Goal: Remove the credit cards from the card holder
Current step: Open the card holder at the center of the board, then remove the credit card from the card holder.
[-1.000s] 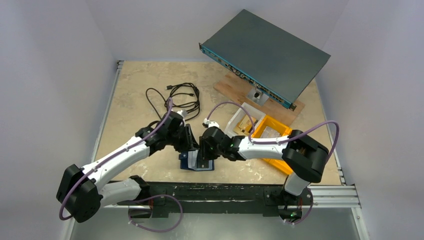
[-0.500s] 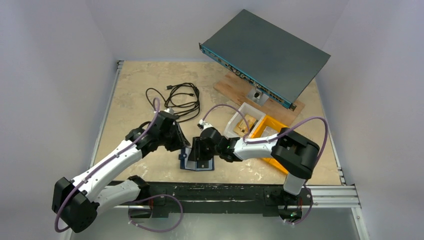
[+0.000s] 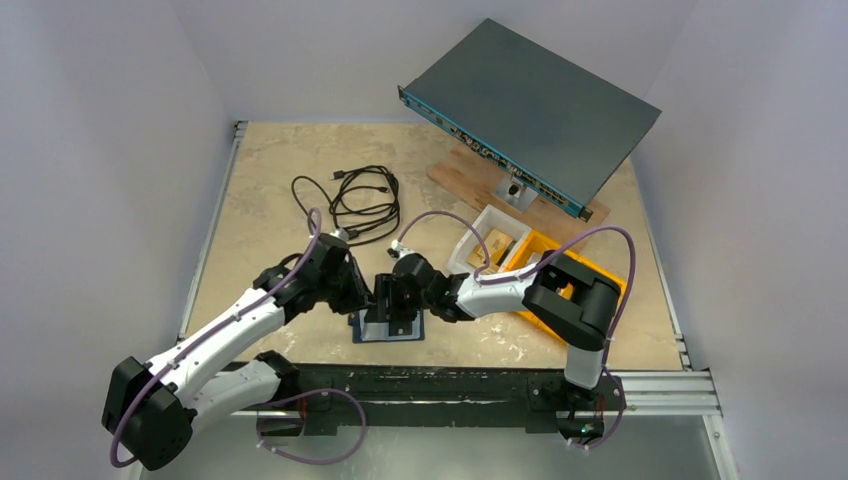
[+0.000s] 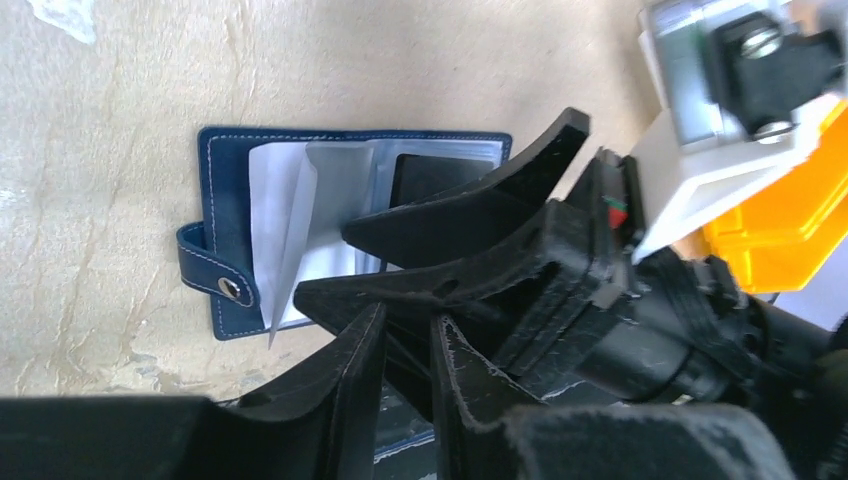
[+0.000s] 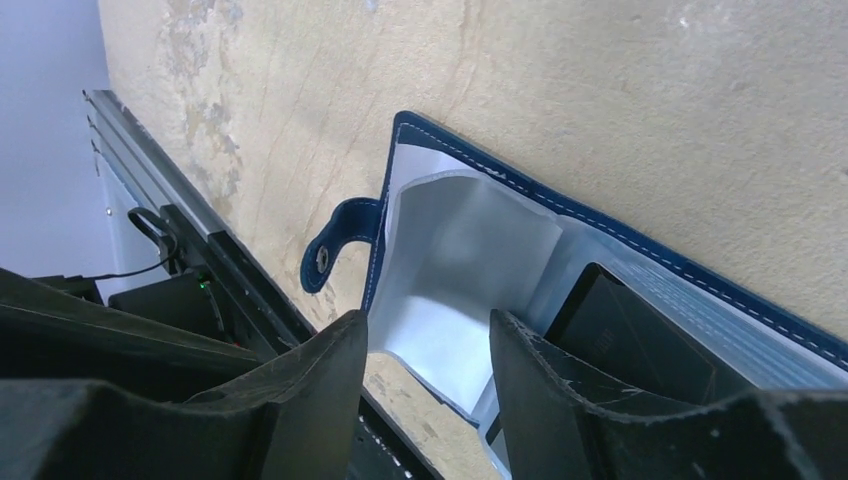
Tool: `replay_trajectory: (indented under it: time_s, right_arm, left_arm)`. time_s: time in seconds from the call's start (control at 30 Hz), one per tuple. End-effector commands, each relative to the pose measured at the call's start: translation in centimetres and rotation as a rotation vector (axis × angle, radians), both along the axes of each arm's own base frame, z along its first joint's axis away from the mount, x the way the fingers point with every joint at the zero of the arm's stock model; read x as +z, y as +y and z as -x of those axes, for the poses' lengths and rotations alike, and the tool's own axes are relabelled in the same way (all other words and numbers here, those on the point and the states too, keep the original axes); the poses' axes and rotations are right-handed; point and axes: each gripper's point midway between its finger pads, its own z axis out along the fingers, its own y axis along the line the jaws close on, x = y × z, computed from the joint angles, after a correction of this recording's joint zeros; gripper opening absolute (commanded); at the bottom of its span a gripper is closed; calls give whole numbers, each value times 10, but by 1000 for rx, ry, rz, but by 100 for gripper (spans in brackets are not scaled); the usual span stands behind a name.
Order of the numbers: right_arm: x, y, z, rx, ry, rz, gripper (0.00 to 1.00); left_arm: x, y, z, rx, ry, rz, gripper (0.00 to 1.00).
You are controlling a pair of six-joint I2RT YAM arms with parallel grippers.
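Navy leather lies spread flat: the card holder (image 3: 385, 328) sits open on the desk (image 3: 280, 160), close to the near edge and about midway between the two arms, its snap tab (image 4: 215, 275) pointing left. A loose clear sleeve (image 5: 460, 250) curls up from the lining, and a dark card (image 5: 640, 335) shows in the pocket beside it.

The right claw (image 5: 425, 325) hangs right over the open holder, jaws well apart, gripping nothing; the sleeve shows through the gap. The left claw (image 4: 408, 330) is at the holder's left side with only a slit between its fingers. I cannot tell whether it pins or pinches anything.

Several things look risky from here. The sleeve is floppy and stands higher than the card, so closing now would likely catch plastic instead of the card. If the holder is not pressed down, pulling the card probably drags the whole light wallet along, perhaps off the near edge. The card is thin and smooth, so a shallow pinch may slip. The two claws are crowded together, and a small sideways move could knock them against each other.
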Motion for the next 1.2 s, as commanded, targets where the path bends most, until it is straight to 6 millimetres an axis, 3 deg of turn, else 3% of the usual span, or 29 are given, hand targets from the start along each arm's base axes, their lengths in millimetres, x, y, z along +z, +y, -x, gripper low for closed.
replay_trajectory:
  time_s: [0.0,0.1,0.3,0.5,0.93,1.03,1.17]
  right_arm:
    - [10,2,2,-4,4,-11,42]
    - [11,2,3,-13,13,-17,24]
    - [28,1,-1,-17,-30,-41,19]
    - [39,-5,-6,-41,-67,-41,19]
    - [51,-43,-10,-104,-133,55,22]
    - [49,-49,-13,-116,-155,98,24]
    - [36,-63,-19,-129,-175,199,25]
  left_arm:
    - [-3,-17,-3,-6,6,100,20]
    - [-9,-20,-2,7,17,123,17]
    - [-16,-23,-3,0,24,131,16]
    - [-30,-29,-8,-6,55,120,14]
    - [-57,-3,-17,34,65,-72,14]
    - [-62,-4,-16,23,71,-71,15]
    - [-65,-13,-15,-22,82,-44,23]
